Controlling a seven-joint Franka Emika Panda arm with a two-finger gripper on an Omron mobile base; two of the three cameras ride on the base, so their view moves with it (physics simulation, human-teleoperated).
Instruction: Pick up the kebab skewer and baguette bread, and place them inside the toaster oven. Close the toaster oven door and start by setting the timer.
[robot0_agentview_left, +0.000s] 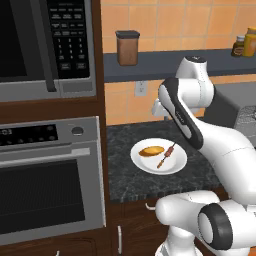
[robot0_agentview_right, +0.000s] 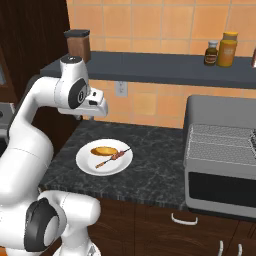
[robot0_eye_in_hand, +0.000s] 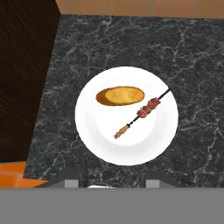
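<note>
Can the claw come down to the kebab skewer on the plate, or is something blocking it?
Probably yes. The kebab skewer lies uncovered on the white plate, apart from the baguette bread. The claw hangs above the plate, and nothing stands between them.

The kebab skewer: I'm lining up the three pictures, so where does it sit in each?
Left base view: kebab skewer lies low and right of centre, on the right half of the white plate.
Right base view: left of centre, on the plate's right half, beside the baguette.
Hand view: centre, running diagonally, right of the baguette.
Shared landmark: the white plate.
</note>
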